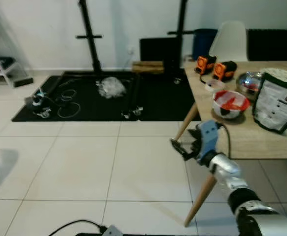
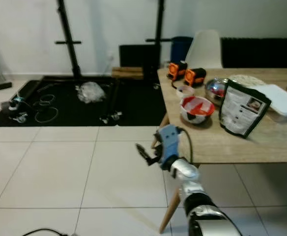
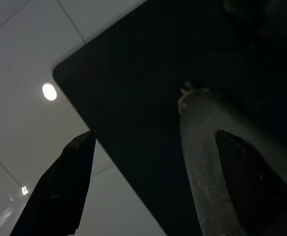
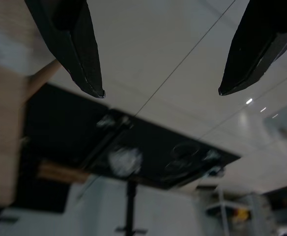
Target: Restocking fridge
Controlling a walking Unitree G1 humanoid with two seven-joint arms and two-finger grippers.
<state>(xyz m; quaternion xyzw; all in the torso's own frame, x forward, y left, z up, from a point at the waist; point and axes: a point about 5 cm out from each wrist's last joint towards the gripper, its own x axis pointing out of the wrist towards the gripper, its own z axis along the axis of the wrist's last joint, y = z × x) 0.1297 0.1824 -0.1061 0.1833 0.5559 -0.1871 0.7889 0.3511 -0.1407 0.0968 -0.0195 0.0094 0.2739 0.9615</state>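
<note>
Holding the right gripper [image 1: 179,146] raised just off the near left corner of the wooden table [image 1: 261,140], I see its two black fingers [image 4: 77,46] spread wide with nothing between them, floor tile showing through the gap. The left gripper [image 3: 148,182] hangs low beside a silver cylinder, fingers likewise wide apart, over a black mat edge and pale tile.

On the table, nearest the right gripper, a red-and-white bowl [image 1: 230,103] stands a little in from the left edge. Just beside it, toward the near right, a printed pouch [image 1: 277,103] stands upright and slightly tilted. Behind the bowl lie a small white cup [image 1: 214,85], a steel bowl [image 1: 249,82] and two orange-black tools [image 1: 215,67] at the far left corner. A white lidded container [image 2: 282,102] sits behind the pouch.

I judge the goods to restock are these table items; no fridge can be made out, so the task looks barely begun. To do the step well I would square up to the table's left edge first, then bring the open fingers level with the bowl's rim or the pouch's side, avoiding the table leg [image 1: 201,197] below.
</note>
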